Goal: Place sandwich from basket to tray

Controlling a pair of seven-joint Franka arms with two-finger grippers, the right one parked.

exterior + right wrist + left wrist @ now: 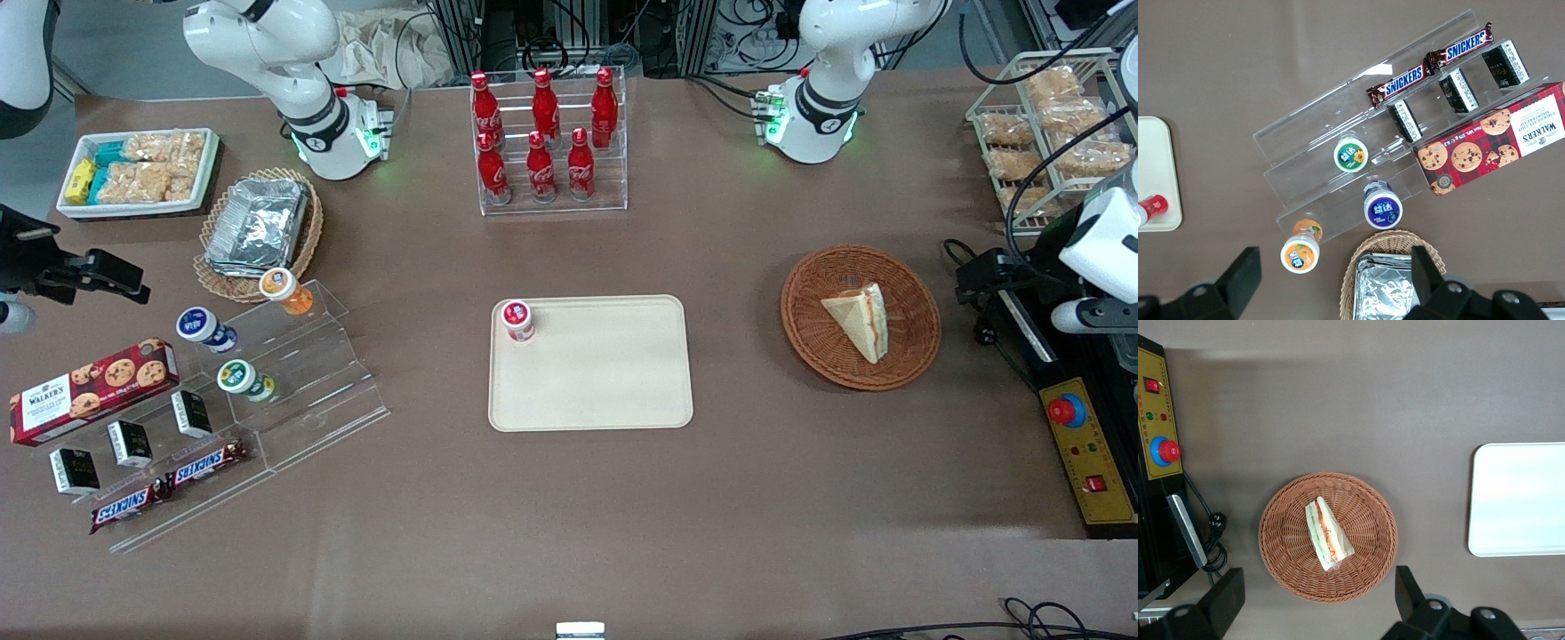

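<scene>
The sandwich point(1327, 534) is seen lying in the basket point(1365, 570), below the gripper point(1318, 597), which is held spread and empty; its long axis is judged oblique to the finger line, the tray point(1518, 500) well apart

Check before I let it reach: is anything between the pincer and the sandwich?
Nothing visible. The open pincer hangs above the basket, and the sandwich lies uncovered in it, with nothing else inside.
</scene>
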